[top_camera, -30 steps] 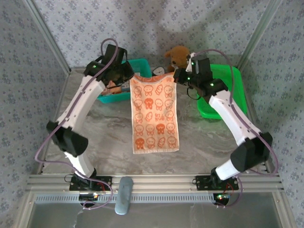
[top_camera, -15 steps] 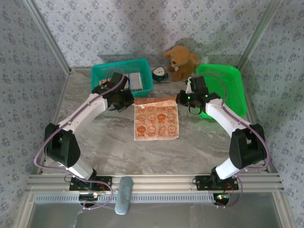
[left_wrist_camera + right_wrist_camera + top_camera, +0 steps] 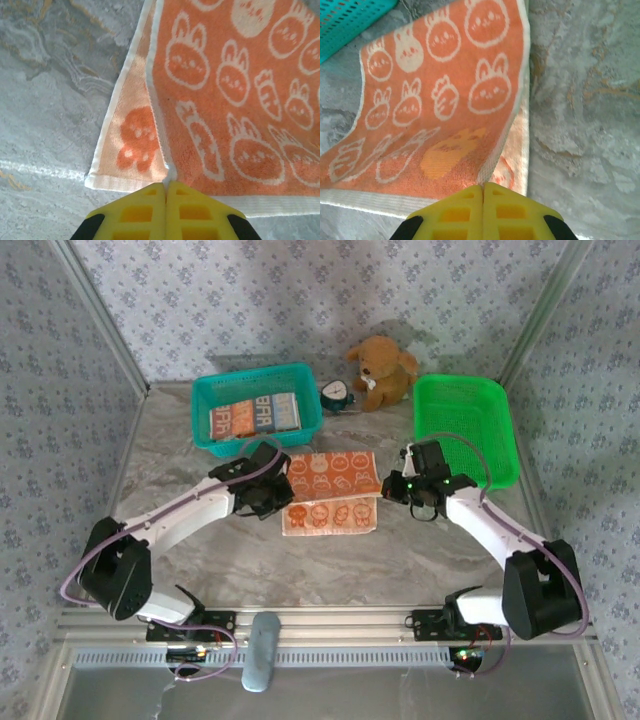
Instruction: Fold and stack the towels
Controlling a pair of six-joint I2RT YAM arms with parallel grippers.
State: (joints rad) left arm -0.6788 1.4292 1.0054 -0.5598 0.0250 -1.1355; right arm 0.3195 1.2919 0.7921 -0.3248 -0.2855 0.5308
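Twin arms in matching livery: the left arm (image 3: 190, 518) and the right arm (image 3: 488, 528) each wear glossy white link shells between bulky black joint housings. A thin purple cable (image 3: 84, 558) loops along the outside of each arm. A small green light (image 3: 412, 483) glows near the right wrist. Each arm is bolted to a black base plate (image 3: 190, 625). The left end effector (image 3: 165, 184) and the right end effector (image 3: 483, 186) carry bright yellow moulded fingers (image 3: 137, 212) with rectangular recesses, flanked by rounded black shoulders.
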